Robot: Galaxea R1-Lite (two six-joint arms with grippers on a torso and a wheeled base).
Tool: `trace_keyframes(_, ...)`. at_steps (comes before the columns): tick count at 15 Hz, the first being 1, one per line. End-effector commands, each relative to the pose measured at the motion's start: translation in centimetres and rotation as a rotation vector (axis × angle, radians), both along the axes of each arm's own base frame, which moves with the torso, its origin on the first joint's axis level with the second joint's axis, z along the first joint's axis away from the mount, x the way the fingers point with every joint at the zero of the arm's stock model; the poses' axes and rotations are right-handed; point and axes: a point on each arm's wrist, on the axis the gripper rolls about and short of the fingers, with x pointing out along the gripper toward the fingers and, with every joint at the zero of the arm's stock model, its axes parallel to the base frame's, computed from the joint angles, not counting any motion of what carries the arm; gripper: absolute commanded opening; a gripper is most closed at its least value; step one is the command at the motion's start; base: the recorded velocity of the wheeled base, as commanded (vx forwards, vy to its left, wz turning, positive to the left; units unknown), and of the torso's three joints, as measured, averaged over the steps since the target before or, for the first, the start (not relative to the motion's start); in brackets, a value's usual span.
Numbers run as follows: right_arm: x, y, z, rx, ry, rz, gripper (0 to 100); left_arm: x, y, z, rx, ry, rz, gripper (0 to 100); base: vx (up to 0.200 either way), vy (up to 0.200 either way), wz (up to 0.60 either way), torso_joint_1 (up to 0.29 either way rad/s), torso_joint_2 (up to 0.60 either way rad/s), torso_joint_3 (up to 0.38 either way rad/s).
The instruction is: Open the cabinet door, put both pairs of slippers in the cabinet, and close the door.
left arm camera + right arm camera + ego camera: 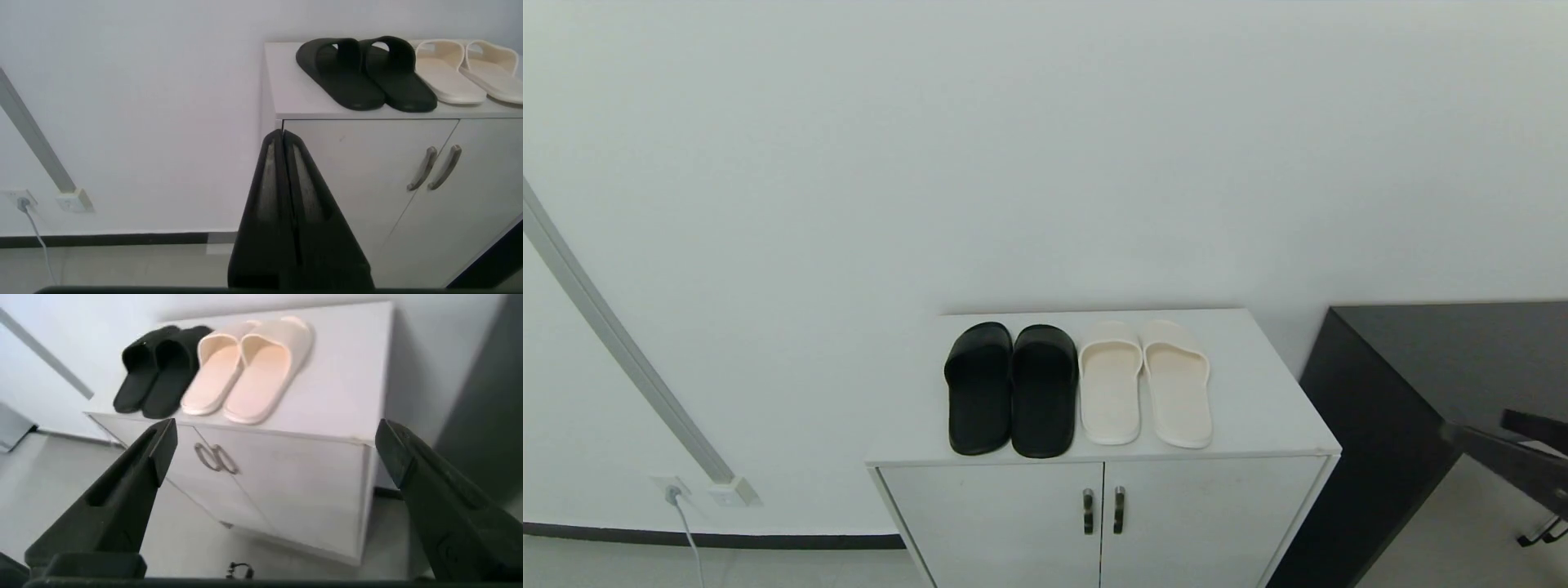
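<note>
A white cabinet [1258, 392] stands against the wall, and both of its doors are closed with two dark handles [1103, 510] at the middle seam. On its top lie a black pair of slippers [1011, 390] on the left and a cream pair of slippers [1145, 382] on the right, toes toward the wall. My left gripper [283, 135] is shut on nothing, low and to the left of the cabinet's left door [359, 188]. My right gripper [276, 426] is open wide, off the cabinet's right front corner and apart from the handles [214, 457].
A black piece of furniture [1421, 359] stands close against the cabinet's right side. On the wall to the left are a grey slanting conduit [613, 335] and a socket with a cable [674, 494]. Bare floor lies before the cabinet.
</note>
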Motion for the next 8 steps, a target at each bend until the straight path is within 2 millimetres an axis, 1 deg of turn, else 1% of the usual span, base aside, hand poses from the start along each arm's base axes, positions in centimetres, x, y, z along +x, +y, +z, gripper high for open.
trace_keyframes(1, 4.7, 5.5, -0.8, -0.043, 0.085, 0.049, 100, 0.0, 0.0, 0.0, 0.0, 0.001, 0.0, 0, 0.0, 0.0, 0.0, 0.0, 0.0, 0.0)
trace_keyframes(4, 7.5, 8.2, 0.0, -0.056, 0.081, -0.013, 100, 0.0, 0.0, 0.0, 0.0, 0.001, -0.001, 0, 0.0, 0.0, 0.0, 0.0, 0.0, 0.0)
trace_keyframes(6, 8.6, 9.7, 0.0, -0.049, 0.087, -0.059, 100, 0.0, 0.0, 0.0, 0.0, 0.001, -0.001, 0, 0.0, 0.0, 0.0, 0.0, 0.0, 0.0)
trace_keyframes(8, 9.2, 11.2, -0.6, -0.077, 0.096, -0.071, 100, 0.0, 0.0, 0.0, 0.0, 0.001, 0.0, 0, 0.0, 0.0, 0.0, 0.0, 0.0, 0.0)
